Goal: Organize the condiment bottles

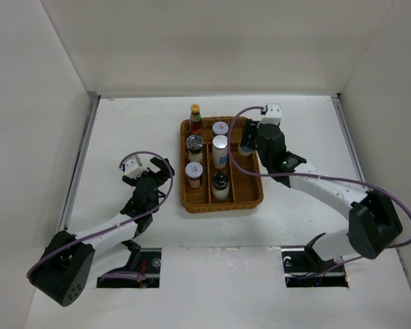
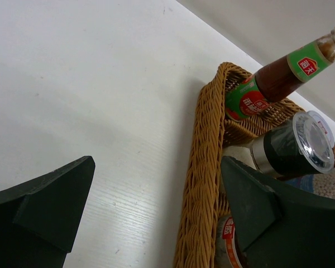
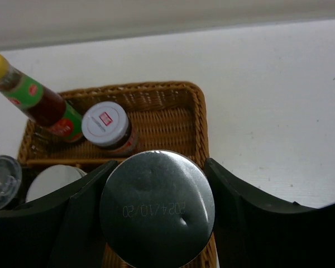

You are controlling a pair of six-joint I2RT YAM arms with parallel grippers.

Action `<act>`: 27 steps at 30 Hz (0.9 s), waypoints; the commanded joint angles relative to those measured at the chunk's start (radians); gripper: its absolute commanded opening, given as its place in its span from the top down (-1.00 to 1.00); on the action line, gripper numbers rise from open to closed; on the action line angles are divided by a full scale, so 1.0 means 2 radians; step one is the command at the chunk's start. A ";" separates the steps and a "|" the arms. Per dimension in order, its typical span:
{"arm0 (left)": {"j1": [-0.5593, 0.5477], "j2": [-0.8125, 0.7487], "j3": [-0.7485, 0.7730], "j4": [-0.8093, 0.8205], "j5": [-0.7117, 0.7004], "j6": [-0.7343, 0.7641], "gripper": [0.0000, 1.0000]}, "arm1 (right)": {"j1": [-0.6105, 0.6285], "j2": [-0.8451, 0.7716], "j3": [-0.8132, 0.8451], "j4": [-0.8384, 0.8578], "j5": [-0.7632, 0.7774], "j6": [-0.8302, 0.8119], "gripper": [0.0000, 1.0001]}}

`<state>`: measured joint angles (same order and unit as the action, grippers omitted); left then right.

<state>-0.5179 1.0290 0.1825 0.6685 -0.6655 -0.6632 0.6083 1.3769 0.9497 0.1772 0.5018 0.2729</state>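
My right gripper (image 3: 159,167) is shut on a tall white cylinder with a silver cap (image 3: 156,209), which it holds over the right compartment of the wicker tray (image 1: 222,205); from above the cylinder (image 1: 246,146) shows under the fingers. In the tray stand the red sauce bottle (image 1: 195,118), a white-lidded jar (image 1: 220,128), a dark jar with a clear cap (image 1: 194,144), a second tall white cylinder (image 1: 220,152), a short spice jar (image 1: 194,175) and a squat black bottle (image 1: 220,185). My left gripper (image 1: 151,171) hangs open left of the tray, holding nothing.
The tray's woven left rim (image 2: 204,167) lies just inside my left gripper's right finger (image 2: 257,206). White walls enclose the table on three sides. Bare white tabletop (image 1: 123,130) stretches left of the tray and to its right (image 1: 308,130).
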 commanded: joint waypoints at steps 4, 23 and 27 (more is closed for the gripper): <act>0.005 0.001 0.005 0.012 -0.003 -0.007 -1.00 | 0.001 0.050 0.006 0.070 0.006 0.004 -0.03; 0.015 -0.001 0.103 -0.168 -0.016 -0.044 -1.00 | 0.016 -0.062 -0.099 0.105 0.074 0.068 -1.00; 0.023 0.002 0.140 -0.211 -0.004 -0.042 -1.00 | 0.005 -0.146 -0.186 0.121 0.092 0.121 -1.00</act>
<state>-0.4854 1.0531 0.3813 0.3073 -0.6853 -0.7372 0.6323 1.1610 0.6643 0.3622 0.6235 0.4118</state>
